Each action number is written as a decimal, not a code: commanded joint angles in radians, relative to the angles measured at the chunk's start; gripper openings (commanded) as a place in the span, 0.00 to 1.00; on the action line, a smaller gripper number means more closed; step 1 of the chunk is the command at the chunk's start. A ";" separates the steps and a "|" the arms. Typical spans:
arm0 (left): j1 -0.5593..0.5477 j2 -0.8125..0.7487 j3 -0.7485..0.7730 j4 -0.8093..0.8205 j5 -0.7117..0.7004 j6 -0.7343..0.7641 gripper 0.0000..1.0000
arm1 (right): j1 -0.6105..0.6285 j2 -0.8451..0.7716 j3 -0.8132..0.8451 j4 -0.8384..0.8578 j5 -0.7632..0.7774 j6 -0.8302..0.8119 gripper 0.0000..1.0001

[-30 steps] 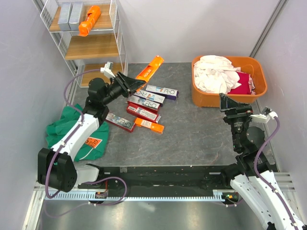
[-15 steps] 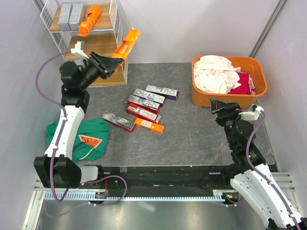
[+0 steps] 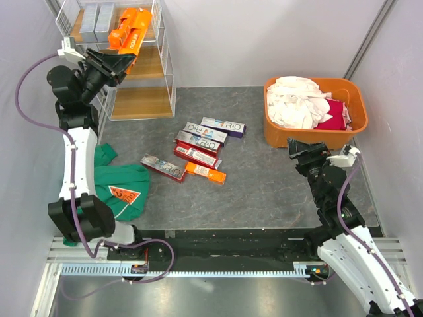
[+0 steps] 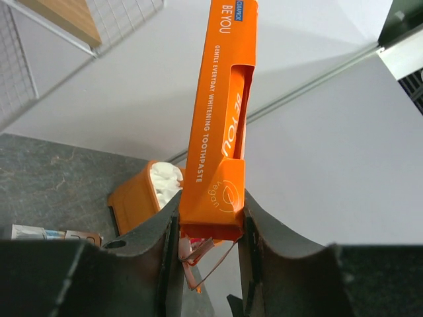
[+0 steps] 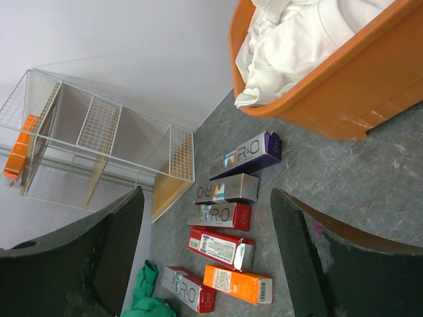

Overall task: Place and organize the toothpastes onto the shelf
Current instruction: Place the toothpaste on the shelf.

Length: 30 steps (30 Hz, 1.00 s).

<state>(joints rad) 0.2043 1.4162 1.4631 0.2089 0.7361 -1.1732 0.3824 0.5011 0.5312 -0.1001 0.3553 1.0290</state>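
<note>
An orange tub [image 3: 281, 137], filled with white laundry [image 3: 294, 102] and one dark red piece [image 3: 337, 112], is set far right on the grey tabletop [image 3: 264, 178]. A green cloth [image 3: 122, 179] is crumpled at the left.

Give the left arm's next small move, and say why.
Probably ease the left gripper forward and down, laying the orange carton on the top tier of the shelf: it is clamped and held at that level, not yet released.

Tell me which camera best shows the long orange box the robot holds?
The left wrist view: the long orange toothpaste carton fills it, lettering readable, in the left gripper. The top view shows it small, by the white wire shelf. The right wrist view shows only an unclear orange sliver.
</note>
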 commanded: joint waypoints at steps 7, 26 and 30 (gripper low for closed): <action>0.060 0.148 0.232 -0.054 -0.029 -0.099 0.32 | 0.001 -0.003 -0.011 -0.035 -0.012 -0.003 0.85; 0.009 0.378 0.554 -0.371 -0.069 0.026 0.32 | 0.001 -0.019 -0.037 -0.070 -0.016 0.009 0.85; -0.008 0.406 0.560 -0.384 -0.078 0.033 0.32 | 0.003 -0.019 -0.037 -0.078 -0.016 0.011 0.85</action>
<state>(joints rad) 0.2161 1.8057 1.9701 -0.1715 0.6659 -1.1854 0.3820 0.4881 0.4976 -0.1825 0.3374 1.0298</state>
